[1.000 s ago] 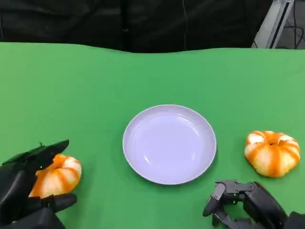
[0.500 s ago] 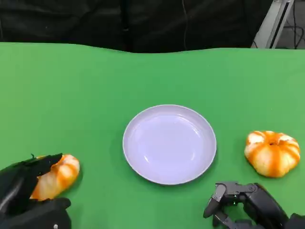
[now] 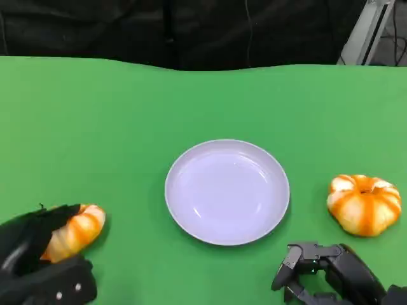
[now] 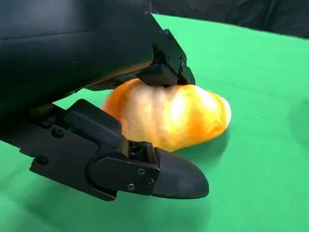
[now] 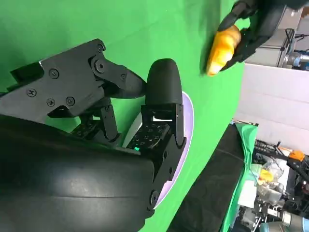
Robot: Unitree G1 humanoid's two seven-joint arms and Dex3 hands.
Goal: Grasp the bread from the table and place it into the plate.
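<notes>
Two breads noted | table (image 3: 114,114) green | plate (image 3: 227,192) bare, central | my left hand (image 3: 38,267) grips bread (image 3: 75,232) at near-left corner; judged light, soft, crushable, hold across flanks | right hand (image 3: 324,273) curled, holding nothing.

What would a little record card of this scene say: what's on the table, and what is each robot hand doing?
Surface: green table
Plate: white plate, centre, nothing on it
Bread, robot's left: bread, gripped by the left robot hand
Bread, robot's right: second bread, untouched beside the plate
Right robot hand: right robot hand, fingers curled, holding nothing
Task step: bread not yet on the plate
</notes>
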